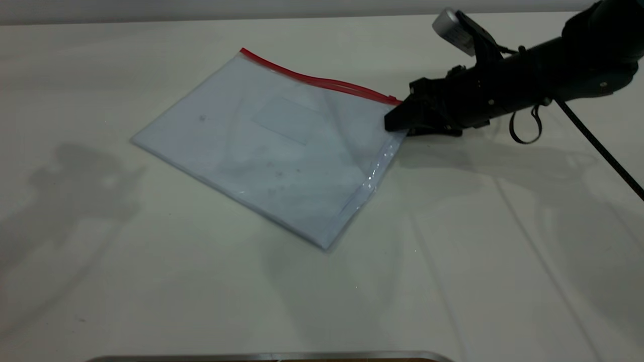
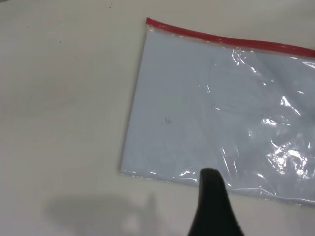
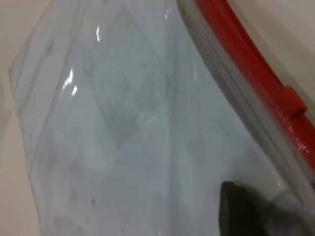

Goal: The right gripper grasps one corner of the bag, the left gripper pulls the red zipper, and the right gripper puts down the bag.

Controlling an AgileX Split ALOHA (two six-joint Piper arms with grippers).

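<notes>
The bag (image 1: 271, 151) lies flat on the white table (image 1: 503, 276), its red zipper (image 1: 312, 79) along the far long edge, ending at the corner the right gripper (image 1: 402, 118) is closing on. The left gripper (image 2: 211, 206) hovers past the opposite long edge; its opening cannot be judged

Probably a robotics lab: a bare white table (image 1: 201, 281) against a plain pale wall (image 1: 201, 9)
</notes>
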